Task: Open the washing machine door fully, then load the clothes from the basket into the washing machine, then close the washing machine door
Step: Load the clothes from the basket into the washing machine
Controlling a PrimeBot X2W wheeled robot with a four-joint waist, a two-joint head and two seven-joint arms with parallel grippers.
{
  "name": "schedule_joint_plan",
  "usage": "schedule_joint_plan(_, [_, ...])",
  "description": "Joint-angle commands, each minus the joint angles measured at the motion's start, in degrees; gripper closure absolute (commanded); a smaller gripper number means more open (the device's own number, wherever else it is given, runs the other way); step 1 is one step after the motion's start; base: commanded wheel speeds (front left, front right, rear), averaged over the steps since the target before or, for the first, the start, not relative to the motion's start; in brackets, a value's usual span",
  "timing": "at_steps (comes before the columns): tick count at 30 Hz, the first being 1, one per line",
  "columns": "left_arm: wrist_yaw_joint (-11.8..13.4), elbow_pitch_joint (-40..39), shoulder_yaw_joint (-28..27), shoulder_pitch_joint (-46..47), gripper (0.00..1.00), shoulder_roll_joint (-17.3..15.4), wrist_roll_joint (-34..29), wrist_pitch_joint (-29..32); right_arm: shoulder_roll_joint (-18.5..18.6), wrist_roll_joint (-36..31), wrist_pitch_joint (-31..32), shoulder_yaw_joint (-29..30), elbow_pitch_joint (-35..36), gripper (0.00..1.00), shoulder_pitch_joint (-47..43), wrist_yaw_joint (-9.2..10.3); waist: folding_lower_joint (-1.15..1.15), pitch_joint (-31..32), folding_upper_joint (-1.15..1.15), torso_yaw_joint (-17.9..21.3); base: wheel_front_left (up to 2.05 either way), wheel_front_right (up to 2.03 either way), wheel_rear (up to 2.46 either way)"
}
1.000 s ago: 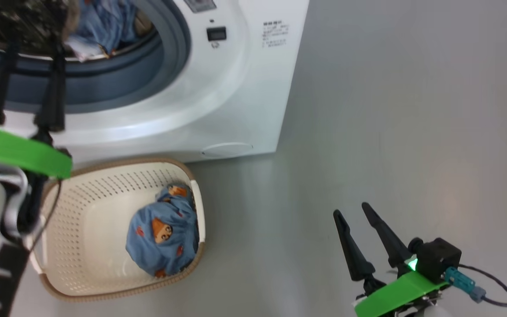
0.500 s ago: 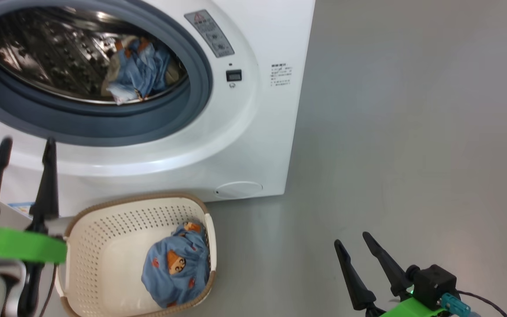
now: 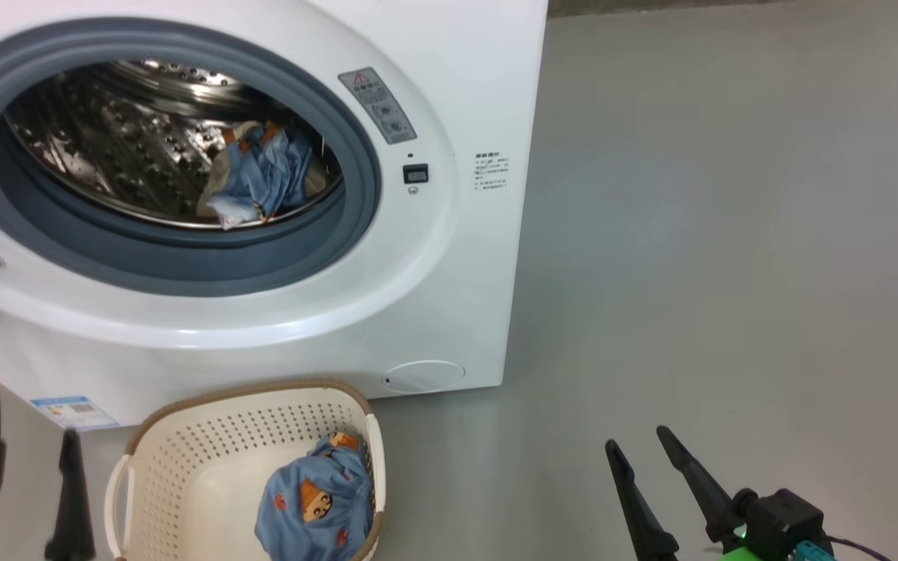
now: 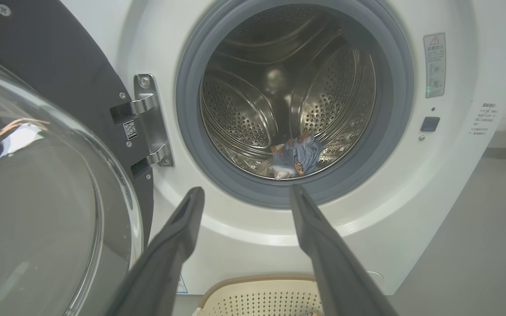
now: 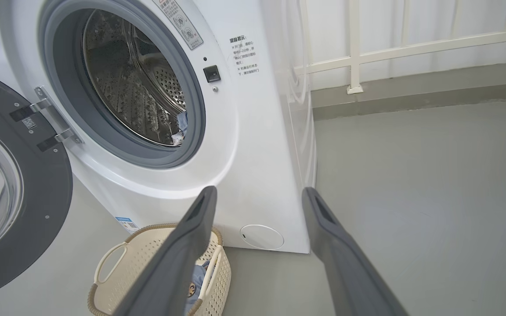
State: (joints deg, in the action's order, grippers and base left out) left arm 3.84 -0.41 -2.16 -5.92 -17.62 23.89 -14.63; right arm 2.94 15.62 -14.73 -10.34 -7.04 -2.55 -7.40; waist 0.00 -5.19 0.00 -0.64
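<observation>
The washing machine (image 3: pixel 449 296) stands with its door (image 4: pixel 55 66) swung wide to the left on its metal hinge. One blue bear-print garment (image 3: pixel 260 181) lies low in the steel drum. Another of the clothes (image 3: pixel 315 506) sits bunched in the right end of the cream basket (image 3: pixel 184 467) on the floor in front of the machine. My left gripper (image 3: pixel 32 442) hangs open and empty left of the basket, in front of the drum mouth in the left wrist view (image 4: pixel 245 191). My right gripper (image 3: pixel 638 438) is open and empty over the floor to the right.
Grey floor (image 3: pixel 730 234) stretches to the right of the machine. The open door's glass bulge (image 4: pixel 29 197) juts out close to my left gripper. A white railing and wall (image 5: pixel 411 48) run behind the machine.
The head camera has tilted up, so the whole picture has slid down. My left gripper has drawn back from the drum mouth, empty, and the garment stays in the drum. The right gripper has risen a little and shifted slightly.
</observation>
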Motion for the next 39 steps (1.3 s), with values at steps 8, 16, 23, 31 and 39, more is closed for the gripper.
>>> schedule_joint_plan(8, [-1.1, -2.3, -5.9, -4.6, 0.0, 4.1, -4.2, -0.4, -0.1, -1.6, -0.3, 0.0, 3.0, 0.0, -1.4, -0.09, 0.0, 1.8, 0.0, 0.6, 0.0, 0.0, 0.0])
schedule_joint_plan(16, [-2.9, -1.4, -8.7, -6.2, 0.0, 6.7, -6.9, -0.4, -0.1, -2.0, -0.3, 0.7, 3.7, 0.0, -2.3, -0.09, 0.0, 2.4, 0.0, 0.9, 0.0, 0.0, 0.0])
schedule_joint_plan(23, [-4.5, -0.4, -9.9, -6.8, 0.0, 8.5, -8.2, -0.4, -0.1, -2.0, -0.3, 1.0, 3.9, 0.0, -2.5, -0.09, 0.0, 2.4, 0.0, 0.9, 0.0, 0.0, 0.0])
schedule_joint_plan(31, [-6.5, 0.6, -11.0, -6.4, 0.0, 10.1, -9.4, -0.4, -0.1, -2.1, -0.3, 0.9, 3.9, 0.0, -2.2, -0.09, 0.0, 1.7, 0.0, 0.6, 0.0, 0.0, 0.0])
schedule_joint_plan(39, [-8.0, 1.1, -11.8, -6.0, 0.0, 11.0, -10.5, -0.4, -0.1, -1.8, -0.3, 0.9, 3.9, 0.0, -2.0, -0.09, 0.0, 1.1, 0.0, 0.2, 0.0, 0.0, 0.0])
